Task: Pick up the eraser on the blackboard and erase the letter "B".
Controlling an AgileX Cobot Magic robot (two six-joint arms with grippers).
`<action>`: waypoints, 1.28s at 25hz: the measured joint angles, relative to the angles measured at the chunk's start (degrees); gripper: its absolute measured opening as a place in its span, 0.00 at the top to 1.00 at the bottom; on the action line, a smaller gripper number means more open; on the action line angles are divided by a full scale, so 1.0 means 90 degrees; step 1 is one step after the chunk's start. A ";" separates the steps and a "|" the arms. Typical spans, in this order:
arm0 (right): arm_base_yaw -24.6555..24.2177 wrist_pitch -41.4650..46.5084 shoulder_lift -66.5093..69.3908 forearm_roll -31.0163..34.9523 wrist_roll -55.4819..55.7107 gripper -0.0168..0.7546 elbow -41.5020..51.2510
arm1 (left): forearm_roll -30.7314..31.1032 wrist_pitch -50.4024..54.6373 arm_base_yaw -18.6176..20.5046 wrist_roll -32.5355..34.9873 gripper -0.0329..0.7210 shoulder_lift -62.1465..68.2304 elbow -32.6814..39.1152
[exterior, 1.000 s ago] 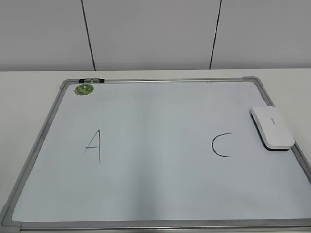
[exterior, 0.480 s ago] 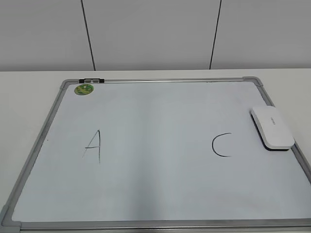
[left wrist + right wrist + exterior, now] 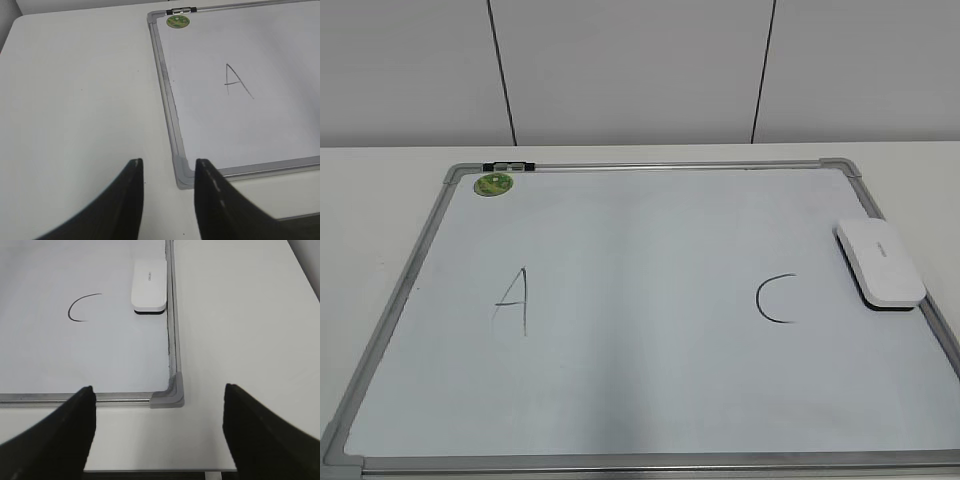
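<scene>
Both fingers pairs, left (image 3: 165, 200) and right (image 3: 157, 430), stand apart, empty; eraser (image 3: 880, 263) lies on blackboard (image 3: 650, 166).

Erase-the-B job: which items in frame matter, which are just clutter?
Job: eraser, lying at the right edge of the blackboard. No "B" shows between the "A" and "C".
Clutter: green magnet, black clip.

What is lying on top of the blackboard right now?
The eraser at the right edge, a green magnet top left, plus written "A" and "C". Anything under the eraser is hidden.
</scene>
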 joint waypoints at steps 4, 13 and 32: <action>0.0000 0.0003 0.0000 0.0000 0.0000 0.22 0.0000 | -0.0012 0.0000 0.0000 0.0000 0.63 0.0000 0.0000; 0.0000 0.0003 0.0000 0.0000 0.0000 0.22 0.0000 | -0.0012 0.0000 0.0000 0.0000 0.63 0.0000 0.0000; 0.0000 0.0003 -0.0010 0.0000 0.0000 0.22 0.0000 | -0.0012 0.0000 0.0000 -0.0003 0.64 0.0000 0.0000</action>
